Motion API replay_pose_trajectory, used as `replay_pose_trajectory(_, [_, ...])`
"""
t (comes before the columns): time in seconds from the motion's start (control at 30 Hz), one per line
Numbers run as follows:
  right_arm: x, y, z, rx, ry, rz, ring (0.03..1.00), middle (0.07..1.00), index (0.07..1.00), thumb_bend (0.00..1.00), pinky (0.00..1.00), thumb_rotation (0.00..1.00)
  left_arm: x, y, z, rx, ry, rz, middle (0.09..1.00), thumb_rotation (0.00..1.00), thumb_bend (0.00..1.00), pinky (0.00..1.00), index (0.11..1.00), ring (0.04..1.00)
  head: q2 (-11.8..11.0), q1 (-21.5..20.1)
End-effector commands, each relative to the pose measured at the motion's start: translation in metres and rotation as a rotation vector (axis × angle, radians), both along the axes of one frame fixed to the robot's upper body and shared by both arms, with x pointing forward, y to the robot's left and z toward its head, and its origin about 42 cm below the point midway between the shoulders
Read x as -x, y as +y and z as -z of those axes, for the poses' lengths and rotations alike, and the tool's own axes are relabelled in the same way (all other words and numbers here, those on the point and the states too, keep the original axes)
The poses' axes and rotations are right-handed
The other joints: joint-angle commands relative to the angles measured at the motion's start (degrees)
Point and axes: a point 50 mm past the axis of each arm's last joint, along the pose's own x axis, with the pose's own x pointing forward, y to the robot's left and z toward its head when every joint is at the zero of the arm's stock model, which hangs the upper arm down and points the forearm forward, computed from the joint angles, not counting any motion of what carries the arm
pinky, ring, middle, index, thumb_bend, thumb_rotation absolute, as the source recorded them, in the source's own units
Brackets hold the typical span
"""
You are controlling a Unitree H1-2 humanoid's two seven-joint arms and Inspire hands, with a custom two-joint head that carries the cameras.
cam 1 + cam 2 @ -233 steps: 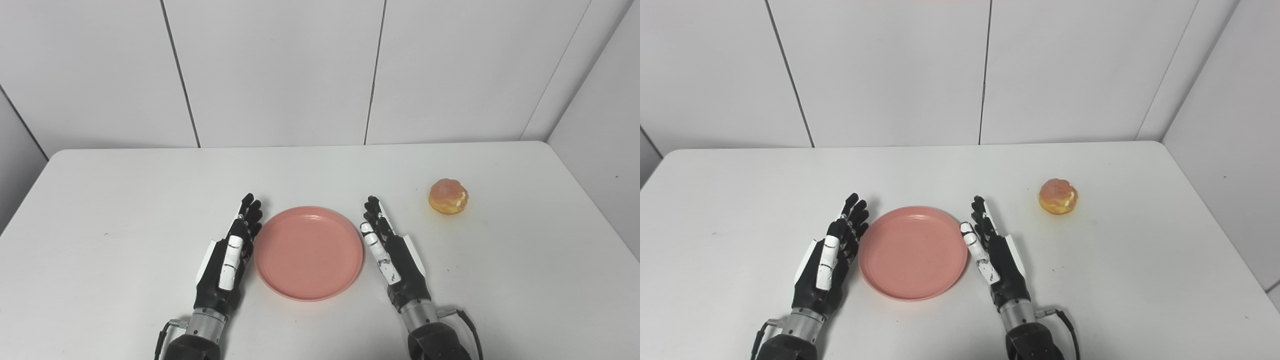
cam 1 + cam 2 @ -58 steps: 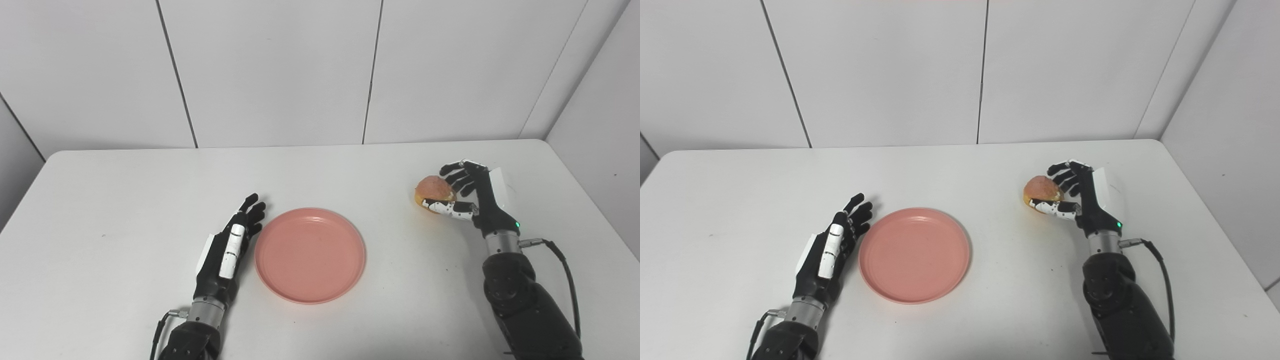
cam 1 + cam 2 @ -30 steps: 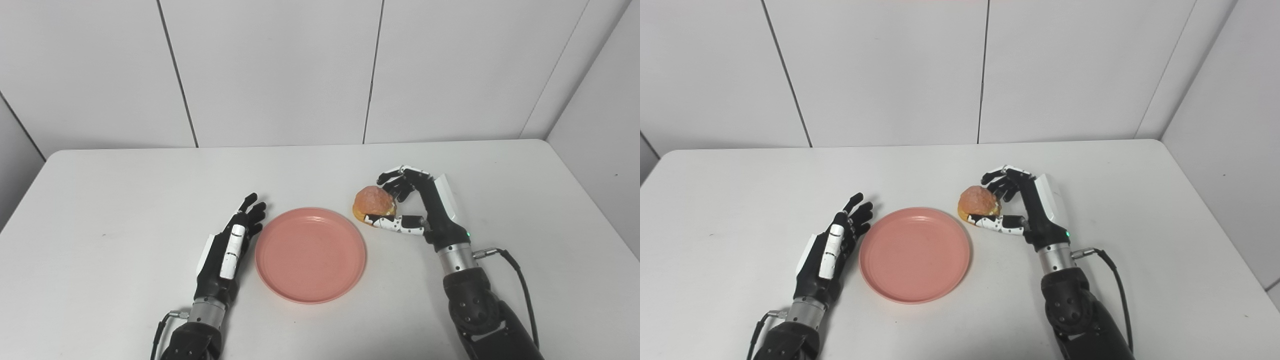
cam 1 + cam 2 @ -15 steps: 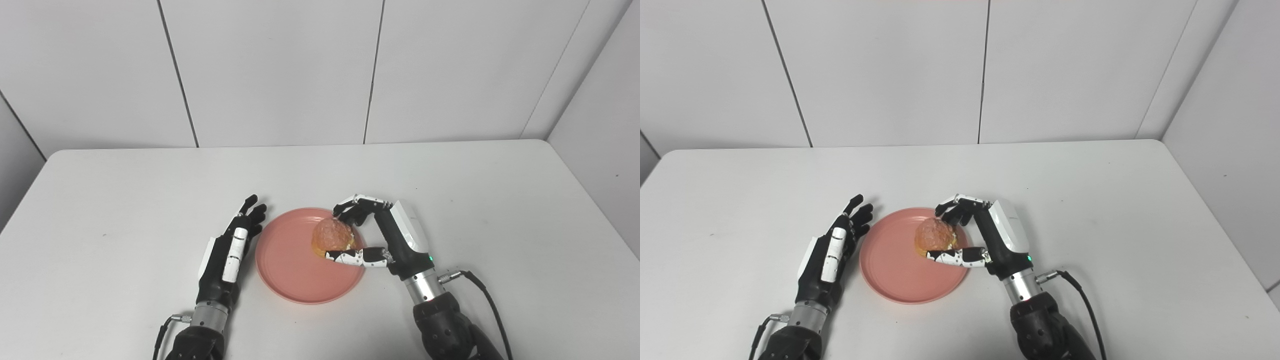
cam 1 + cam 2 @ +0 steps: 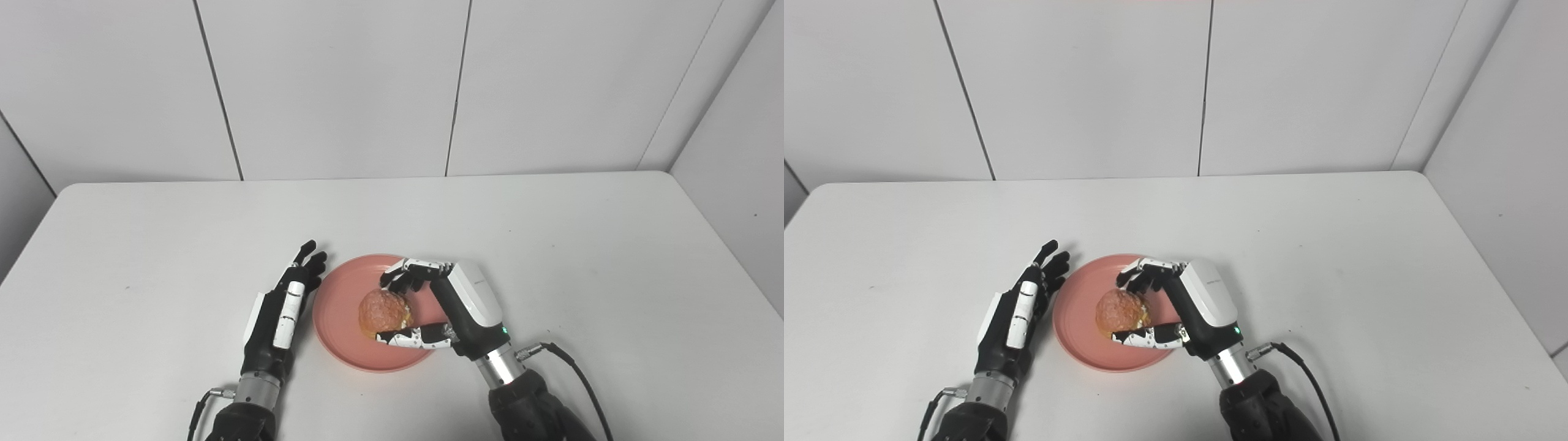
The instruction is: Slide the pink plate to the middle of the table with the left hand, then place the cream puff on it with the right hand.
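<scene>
cream puff [image 5: 384, 311] | over pink plate [image 5: 340, 306], right hand [image 5: 456, 304] fingers clamped on it | left hand [image 5: 280, 313] flat beside plate, fingers apart

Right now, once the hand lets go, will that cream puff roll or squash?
The cream puff looks rounded, so it may roll slightly on the pink plate; the raised rim should stop it. Its crinkled crust looks soft, probably dents easily in the right hand.

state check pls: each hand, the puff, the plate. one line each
left hand: open, flat on the table beside the plate, holding nothing
right hand: shut on the cream puff, over the plate
cream puff: held over the plate's middle; contact with the plate unclear
pink plate: flat on the table, near its middle
</scene>
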Motion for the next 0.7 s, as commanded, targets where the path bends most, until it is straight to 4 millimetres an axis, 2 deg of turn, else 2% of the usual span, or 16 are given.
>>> replay_pose_trajectory(0.0, [-0.004,0.001,-0.013,0.005,-0.087,-0.028,0.531,0.478,0.511,0.52,0.48,0.0,0.009,-0.004,0.01,-0.007,0.056,0.005,0.887,1.0,0.62,0.91,0.888,0.896,0.04,0.37])
replay_pose_trajectory(0.27, [-0.009,-0.003,-0.01,0.062,-0.126,-0.033,0.551,0.481,0.51,0.52,0.52,0.0,0.008,-0.007,0.008,-0.007,0.06,0.005,0.885,1.0,0.64,0.89,0.888,0.893,-0.14,0.63])
replay_pose_trajectory(0.43, [-0.011,-0.007,-0.009,0.091,-0.129,-0.028,0.655,0.509,0.485,0.52,0.62,0.0,0.008,-0.007,0.008,-0.007,0.059,0.005,0.889,1.0,0.62,0.89,0.888,0.896,-0.14,0.63])
replay_pose_trajectory(0.53, [-0.011,-0.009,-0.009,0.113,-0.112,-0.024,0.678,0.514,0.482,0.52,0.64,0.0,0.009,-0.006,0.008,-0.003,0.058,0.004,0.888,1.0,0.62,0.89,0.888,0.893,0.02,0.61])
replay_pose_trajectory(0.57, [-0.011,-0.009,-0.009,0.116,-0.103,-0.023,0.702,0.645,0.492,0.5,0.67,0.08,0.009,-0.006,0.008,-0.001,0.06,0.004,0.888,1.0,0.61,0.89,0.888,0.894,0.12,0.64])
replay_pose_trajectory(0.63, [-0.01,-0.009,-0.01,0.121,-0.09,-0.023,0.755,0.755,0.498,0.5,0.7,0.14,0.009,-0.006,0.008,0.002,0.064,0.004,0.889,1.0,0.62,0.9,0.889,0.896,0.13,0.59])
replay_pose_trajectory(0.67, [-0.01,-0.009,-0.011,0.122,-0.087,-0.024,0.762,0.765,0.499,0.5,0.71,0.14,0.009,-0.006,0.007,0.003,0.065,0.004,0.889,1.0,0.62,0.9,0.889,0.896,0.13,0.59])
